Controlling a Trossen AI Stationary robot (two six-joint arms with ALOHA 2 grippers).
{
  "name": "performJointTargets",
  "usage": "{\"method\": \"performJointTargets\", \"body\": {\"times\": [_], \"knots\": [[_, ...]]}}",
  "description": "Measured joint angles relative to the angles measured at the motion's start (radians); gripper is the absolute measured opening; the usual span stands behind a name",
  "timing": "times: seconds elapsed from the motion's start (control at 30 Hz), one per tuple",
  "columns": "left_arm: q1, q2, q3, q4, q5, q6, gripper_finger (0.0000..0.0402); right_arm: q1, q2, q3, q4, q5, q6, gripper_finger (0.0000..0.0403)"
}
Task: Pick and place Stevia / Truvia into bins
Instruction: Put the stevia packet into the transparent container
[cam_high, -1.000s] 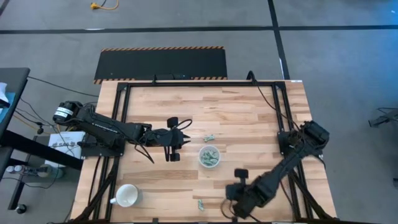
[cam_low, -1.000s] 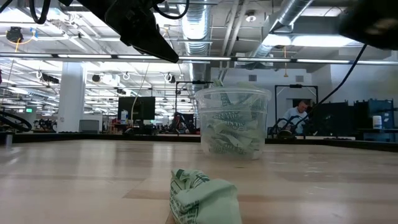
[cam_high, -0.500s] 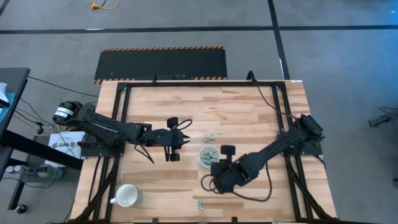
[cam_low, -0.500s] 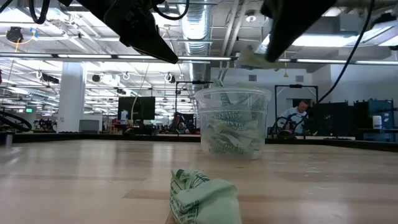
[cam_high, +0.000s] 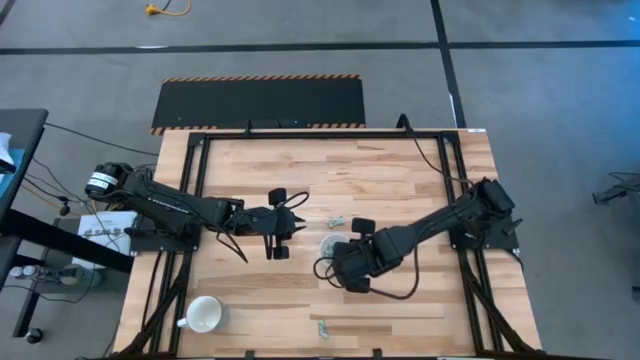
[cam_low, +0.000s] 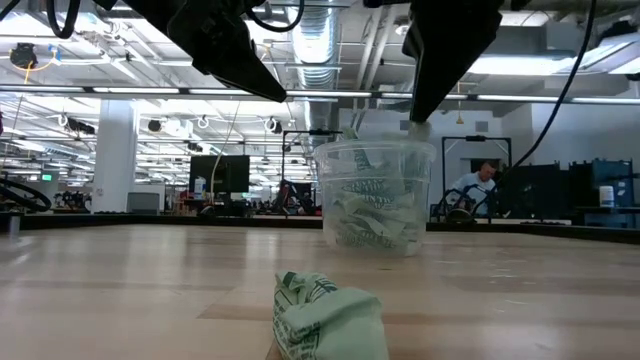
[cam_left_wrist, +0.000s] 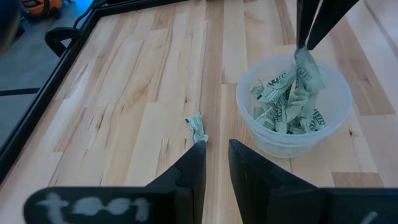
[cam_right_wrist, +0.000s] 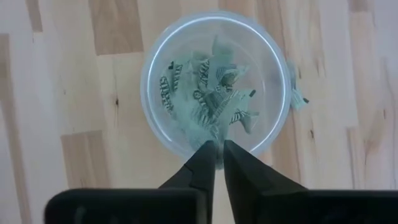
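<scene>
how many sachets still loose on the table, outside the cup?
2: one sachet lies just beyond the clear cup, another sachet near the table's front edge. More may hide under the arms.
</scene>
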Motion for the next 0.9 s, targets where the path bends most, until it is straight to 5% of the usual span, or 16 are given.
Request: {"method": "performJointTargets", "body": {"times": [0.33, 0.53, 0.73, 0.9], "knots": [[0.0, 0.0, 0.0, 0.002, 0.0, 0.0, 0.0059, -0.001, 0.0, 0.05, -0.05, -0.014, -0.014, 0.0078], [0.0, 0.0, 0.0, 0.002, 0.008, 0.0, 0.0059, 0.105, -0.005, 0.15, -0.193, 0.092, 0.042, 0.0071], [0.0, 0.0, 0.0, 0.024, 0.085, 0.0, 0.0059, 0.287, -0.061, 0.089, -0.337, 0.274, 0.333, 0.0063], [-0.015, 0.0, 0.0, 0.126, 0.283, 0.036, 0.0059, 0.442, -0.11, -0.067, -0.293, 0.322, 0.63, 0.0061]]}}
